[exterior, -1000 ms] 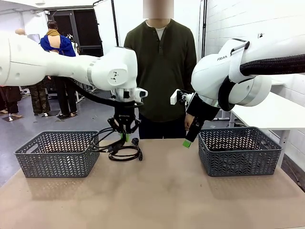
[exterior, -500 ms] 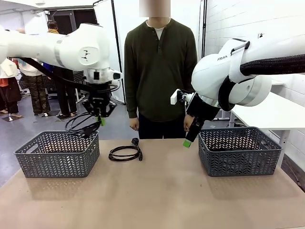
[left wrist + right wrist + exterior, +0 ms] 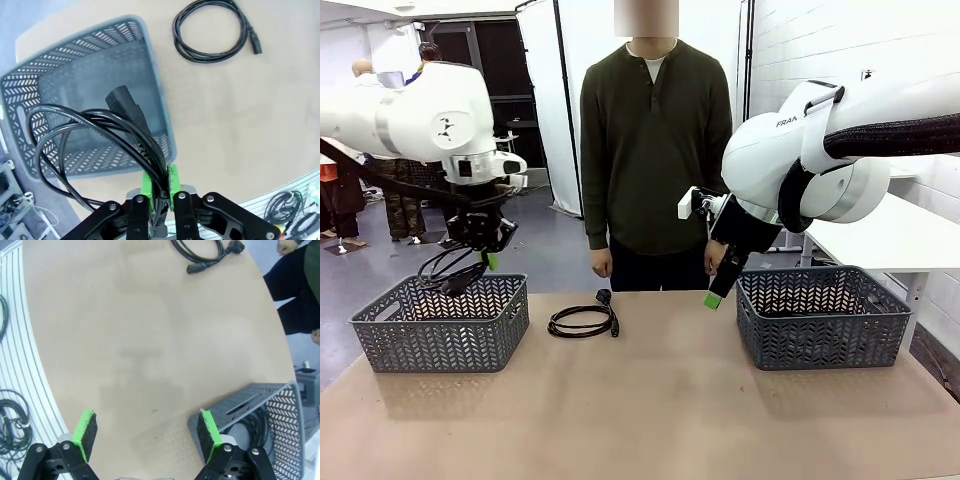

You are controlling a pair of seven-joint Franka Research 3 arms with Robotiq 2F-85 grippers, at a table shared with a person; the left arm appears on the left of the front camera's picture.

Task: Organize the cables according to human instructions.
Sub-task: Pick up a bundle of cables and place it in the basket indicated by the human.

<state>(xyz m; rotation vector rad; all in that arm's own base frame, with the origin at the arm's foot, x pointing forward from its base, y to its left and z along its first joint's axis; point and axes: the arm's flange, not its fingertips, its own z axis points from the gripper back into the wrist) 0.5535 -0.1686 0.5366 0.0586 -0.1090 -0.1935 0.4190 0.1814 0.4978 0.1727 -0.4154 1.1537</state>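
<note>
1. Holding one coiled cable [image 3: 95, 127] clamped in its jaws, the left gripper [image 3: 157, 182] hangs above the left basket [image 3: 440, 330]; release is not yet done.
2. The right gripper [image 3: 147, 432] stands open and empty beside the right basket [image 3: 820, 325], which already contains black cord [image 3: 255, 429].
3. One loose cable [image 3: 582, 322] lies on the table [image 3: 670, 420] near the human [image 3: 655, 150], not yet sorted.

Cable [image 3: 582, 322] lies between left basket [image 3: 440, 335] and right basket [image 3: 820, 335].
</note>
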